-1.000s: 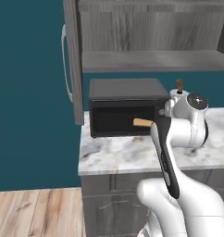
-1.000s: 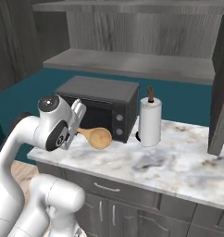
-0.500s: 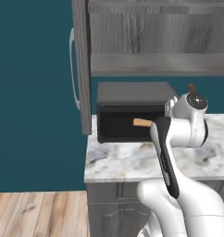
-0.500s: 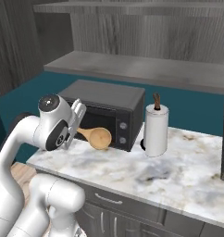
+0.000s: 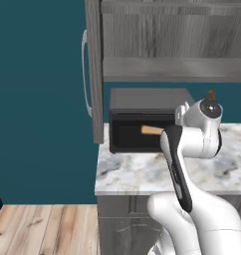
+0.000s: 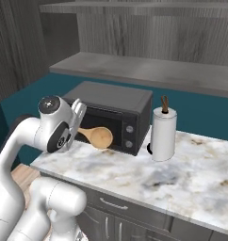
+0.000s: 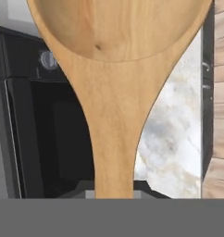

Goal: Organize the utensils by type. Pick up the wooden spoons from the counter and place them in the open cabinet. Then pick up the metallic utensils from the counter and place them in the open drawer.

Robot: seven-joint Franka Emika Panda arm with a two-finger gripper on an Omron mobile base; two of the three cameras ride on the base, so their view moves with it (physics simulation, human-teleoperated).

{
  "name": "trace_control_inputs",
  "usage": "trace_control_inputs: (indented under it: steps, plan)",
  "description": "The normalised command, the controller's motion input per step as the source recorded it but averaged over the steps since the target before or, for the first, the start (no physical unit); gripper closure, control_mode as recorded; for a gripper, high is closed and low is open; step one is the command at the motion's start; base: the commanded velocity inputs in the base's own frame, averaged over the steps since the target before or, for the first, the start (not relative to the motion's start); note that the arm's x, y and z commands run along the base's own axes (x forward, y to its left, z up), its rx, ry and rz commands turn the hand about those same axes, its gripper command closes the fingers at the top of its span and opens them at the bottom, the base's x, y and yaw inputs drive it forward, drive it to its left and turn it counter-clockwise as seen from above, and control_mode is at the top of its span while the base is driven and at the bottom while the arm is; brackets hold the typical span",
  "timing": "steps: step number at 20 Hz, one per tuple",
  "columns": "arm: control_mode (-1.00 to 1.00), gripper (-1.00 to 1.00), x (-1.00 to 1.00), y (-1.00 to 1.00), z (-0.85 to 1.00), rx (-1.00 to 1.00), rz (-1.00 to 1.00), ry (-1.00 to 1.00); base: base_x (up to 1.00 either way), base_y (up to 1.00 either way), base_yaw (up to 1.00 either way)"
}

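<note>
No legible writing anywhere. Gripper (image 6: 78, 123) pinches the wooden spoon (image 6: 97, 137) by its handle, held in the air above the counter (image 6: 134, 179) in front of the microwave (image 6: 117, 112). Right base view shows the round bowl and a paper towel roll (image 6: 163, 133); left base view shows just the handle end, plus the cabinet (image 5: 162, 55) overhead.

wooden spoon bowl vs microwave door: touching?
Cannot tell. In the right base view the wooden spoon, held by the tool, overlaps the microwave front; no view shows the contact or a gap plainly.
</note>
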Motion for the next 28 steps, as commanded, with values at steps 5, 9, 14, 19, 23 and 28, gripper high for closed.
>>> trace_control_inputs:
  steps: [5, 9, 14, 19, 23, 28]
  plan:
    - [-1.0, 1.0, 0.06, 0.03, 0.41, -0.11, 0.0, -0.12, 0.0, 0.0, 0.0]
    - [-1.0, 1.0, 0.0, -0.15, 0.74, -0.11, 0.0, -0.17, 0.0, 0.0, 0.0]
    - [-1.0, 1.0, 0.07, -0.33, 0.95, -0.04, 0.0, -0.18, 0.0, 0.0, 0.0]
    - [-1.0, 1.0, 0.41, -0.2, 1.0, -0.01, 0.0, -0.04, 0.0, 0.0, 0.0]
    - [-1.0, 1.0, 0.45, -0.02, 1.0, -0.07, 0.0, 0.0, 0.0, 0.0, 0.0]
    - [-1.0, 1.0, 0.62, 0.0, 0.5, -0.05, 0.0, 0.0, 0.0, 0.0, 0.0]
